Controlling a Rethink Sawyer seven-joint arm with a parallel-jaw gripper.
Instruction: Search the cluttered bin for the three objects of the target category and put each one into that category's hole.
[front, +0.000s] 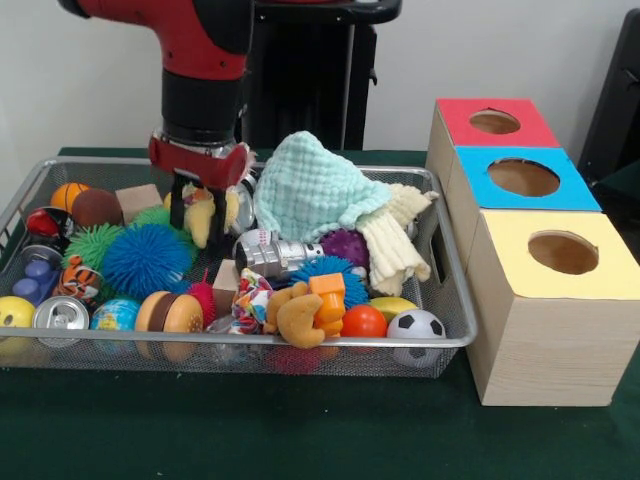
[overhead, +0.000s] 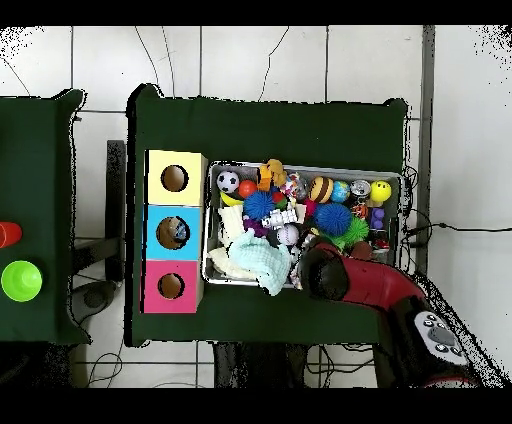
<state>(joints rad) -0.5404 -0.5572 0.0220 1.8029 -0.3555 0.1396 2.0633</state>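
The wire mesh bin (front: 300, 342) is full of toys; it also shows in the overhead view (overhead: 392, 176). My gripper (front: 202, 218) is down in the bin's far left part, its black fingers (front: 179, 212) apart on either side of a yellow soft lump (front: 201, 222). A shiny silver metal-looking piece (front: 243, 212) lies just right of the gripper, against the mint cloth. I cannot make out any clear lumps. The blue-topped box's hole (front: 523, 177) is in the middle box to the right of the bin; the overhead view (overhead: 172, 232) shows something pale inside it. In the overhead view the red arm (overhead: 345, 280) hides the gripper.
A red-topped box (front: 495, 122) and a yellow-topped box (front: 562, 252) flank the blue one. A mint knitted cloth (front: 310, 185) and a cream cloth (front: 395, 245) are piled in the bin's back right part. Silver cans (front: 270, 252) (front: 60, 313), spiky balls and small balls fill the rest.
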